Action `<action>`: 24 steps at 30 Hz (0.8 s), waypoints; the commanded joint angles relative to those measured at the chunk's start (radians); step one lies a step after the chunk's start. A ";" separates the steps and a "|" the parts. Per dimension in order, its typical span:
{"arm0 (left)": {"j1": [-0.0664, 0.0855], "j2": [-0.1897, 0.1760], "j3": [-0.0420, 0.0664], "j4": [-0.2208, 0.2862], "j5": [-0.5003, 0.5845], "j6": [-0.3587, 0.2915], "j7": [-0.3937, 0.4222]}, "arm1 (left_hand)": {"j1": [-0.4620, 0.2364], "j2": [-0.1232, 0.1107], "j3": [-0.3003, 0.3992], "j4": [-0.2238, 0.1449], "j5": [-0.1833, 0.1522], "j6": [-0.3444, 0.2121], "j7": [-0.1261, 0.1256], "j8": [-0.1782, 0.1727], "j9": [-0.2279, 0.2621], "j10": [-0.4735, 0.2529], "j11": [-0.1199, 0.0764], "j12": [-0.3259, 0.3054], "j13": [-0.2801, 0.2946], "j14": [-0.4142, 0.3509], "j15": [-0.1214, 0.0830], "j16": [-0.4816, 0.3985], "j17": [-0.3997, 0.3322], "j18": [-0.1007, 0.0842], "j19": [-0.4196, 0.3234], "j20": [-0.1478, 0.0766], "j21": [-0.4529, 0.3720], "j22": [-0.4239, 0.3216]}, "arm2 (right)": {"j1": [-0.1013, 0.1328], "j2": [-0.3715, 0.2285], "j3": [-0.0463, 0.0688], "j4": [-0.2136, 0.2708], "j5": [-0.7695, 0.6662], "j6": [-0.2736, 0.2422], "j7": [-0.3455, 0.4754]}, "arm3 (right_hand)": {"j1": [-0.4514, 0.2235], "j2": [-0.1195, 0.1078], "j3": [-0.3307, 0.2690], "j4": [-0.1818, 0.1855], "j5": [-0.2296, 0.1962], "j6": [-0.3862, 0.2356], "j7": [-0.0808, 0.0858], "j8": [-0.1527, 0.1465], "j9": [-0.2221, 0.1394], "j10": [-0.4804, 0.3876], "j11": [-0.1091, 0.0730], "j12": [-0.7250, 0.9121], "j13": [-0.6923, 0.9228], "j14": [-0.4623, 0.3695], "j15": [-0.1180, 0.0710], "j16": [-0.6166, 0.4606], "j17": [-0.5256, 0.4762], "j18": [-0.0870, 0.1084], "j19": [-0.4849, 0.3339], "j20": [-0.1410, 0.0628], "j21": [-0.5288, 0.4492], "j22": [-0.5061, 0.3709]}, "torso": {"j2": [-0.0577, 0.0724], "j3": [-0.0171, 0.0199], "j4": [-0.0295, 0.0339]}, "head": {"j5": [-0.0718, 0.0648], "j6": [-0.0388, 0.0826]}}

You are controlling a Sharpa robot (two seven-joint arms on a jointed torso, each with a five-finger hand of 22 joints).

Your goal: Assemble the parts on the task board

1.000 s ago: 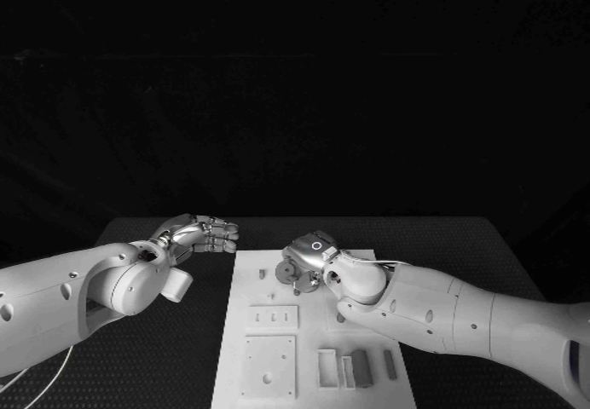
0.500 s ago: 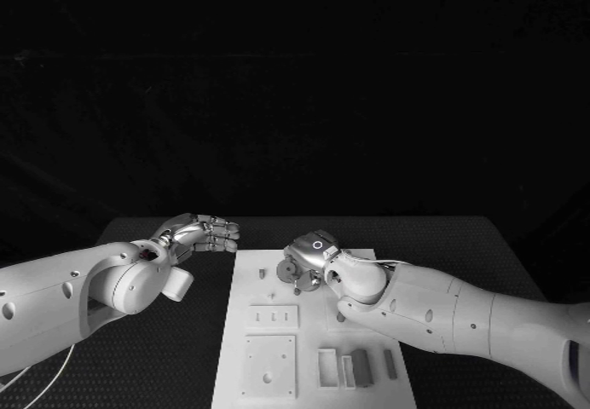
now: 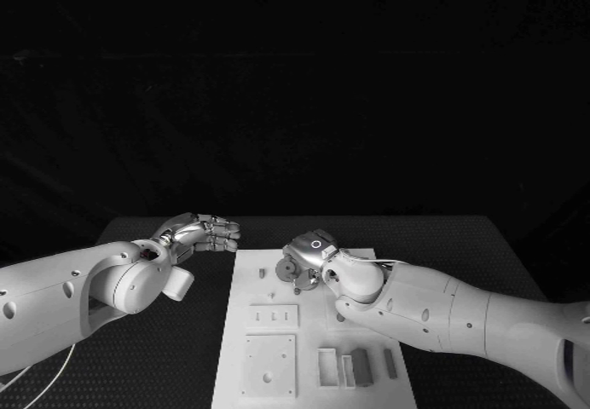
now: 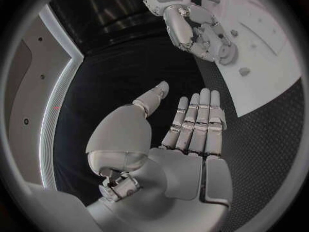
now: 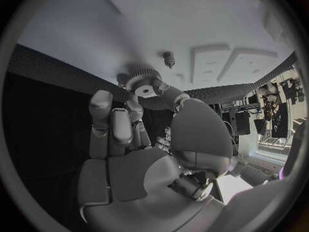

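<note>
- Where the left arm comes in over the table (image 3: 160, 358), the left hand (image 3: 197, 234) hangs above the black mat just left of the board (image 3: 277, 375), near its far corner and apart from it.
- In the left wrist view this hand (image 4: 193, 134) holds nothing: its fingers (image 4: 196, 116) lie straight and close side by side, the thumb set off to one side.
- In the head view the same fingers look bent forward at the knuckles, still with nothing in them.
- On the near part of the board lie a small plate with three slots (image 3: 273, 317), a larger square plate with a hole (image 3: 268, 365), and to their right a few upright grey blocks (image 3: 356, 368).
- A short peg (image 3: 262, 273) stands on the far part of the board, left of the right hand.
- The right hand (image 3: 310, 260) is over the far half of the board, fingers pointing down towards it.
- In the right wrist view this hand (image 5: 148, 139) pinches a toothed gear (image 5: 143, 82) between thumb and fingertip; the other fingers (image 5: 113, 123) are curled beside it.
- The gear sits at the board's surface, close to a small peg (image 5: 169, 59); whether it touches the board I cannot tell.
</note>
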 commanded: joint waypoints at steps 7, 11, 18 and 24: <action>0.001 0.003 0.001 0.001 -0.002 0.013 0.011 | -0.010 -0.003 -0.003 0.001 -0.005 -0.004 0.026 -0.006 0.001 -0.002 0.003 -0.006 -0.001 0.005 0.003 -0.006 0.002 -0.003 0.007 -0.001 -0.005 0.000 | -0.001 0.013 0.000 -0.015 -0.011 0.003 -0.008 | 0.014 -0.001 0.002 0.007 0.004 0.025 0.038 -0.003 0.000 0.004 -0.001 -0.006 -0.003 -0.001 -0.005 -0.006 -0.002 0.060 0.005 0.001 0.002 0.015 | 0.000 -0.0005 0.0000 | 0.000 -0.001; 0.001 0.004 0.001 0.001 -0.002 0.013 0.011 | -0.010 -0.003 -0.004 0.001 -0.005 -0.004 0.026 -0.006 0.001 -0.002 0.003 -0.006 -0.001 0.005 0.003 -0.006 0.002 -0.003 0.007 -0.001 -0.005 0.000 | -0.001 0.016 0.000 -0.019 -0.010 0.007 -0.007 | 0.015 -0.001 0.001 0.008 0.004 0.022 0.039 -0.005 0.000 0.003 -0.001 -0.007 -0.004 -0.002 -0.005 -0.007 -0.003 0.060 0.005 0.001 0.001 0.015 | 0.000 -0.0007 0.0005 | 0.000 -0.002; 0.001 0.002 0.001 0.001 -0.002 0.012 0.009 | -0.011 -0.003 -0.004 0.001 -0.005 -0.004 0.026 -0.006 0.001 -0.002 0.003 -0.006 -0.001 0.005 0.003 -0.007 0.002 -0.003 0.007 -0.001 -0.005 0.000 | -0.001 0.020 0.000 -0.026 -0.007 0.023 -0.017 | 0.015 -0.006 0.000 0.012 0.004 0.008 0.044 -0.016 -0.003 -0.001 0.004 -0.011 -0.007 -0.006 0.000 -0.010 -0.011 0.060 0.003 0.001 -0.002 0.015 | 0.000 0.0000 -0.0003 | -0.001 -0.002; 0.001 0.008 0.001 -0.003 -0.001 0.014 0.011 | -0.011 -0.003 -0.004 0.001 -0.005 -0.004 0.026 -0.007 0.001 -0.002 0.003 -0.007 -0.001 0.005 0.003 -0.007 0.002 -0.003 0.007 -0.001 -0.005 0.000 | -0.001 0.020 0.000 -0.032 -0.007 0.019 -0.023 | 0.016 -0.008 0.000 0.014 0.004 0.001 0.046 -0.022 -0.004 -0.004 0.007 -0.012 -0.008 -0.007 0.002 -0.012 -0.014 0.060 0.002 0.002 -0.003 0.014 | 0.001 -0.0002 -0.0012 | -0.001 -0.003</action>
